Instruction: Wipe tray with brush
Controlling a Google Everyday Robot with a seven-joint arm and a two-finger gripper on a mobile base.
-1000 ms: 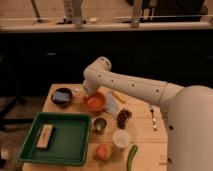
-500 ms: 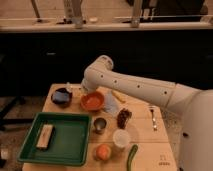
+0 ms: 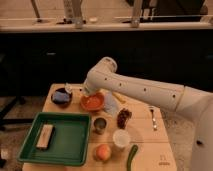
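Note:
The green tray lies at the table's front left, with a tan wooden block in its left half. The brush, a thin white stick, is in the air just behind the tray. My white arm reaches in from the right. My gripper is at the arm's low end, just behind the orange bowl and back-right of the tray. It is mostly hidden by the wrist. It holds the brush, whose pale head sticks out to the left.
A dark blue bowl sits back left. A metal cup, white cup, orange fruit, green vegetable and dark snack bag crowd the table's middle and front, right of the tray.
The arm has shifted slightly over the back of the table. The brush has moved with it; the tray and other objects have not moved.

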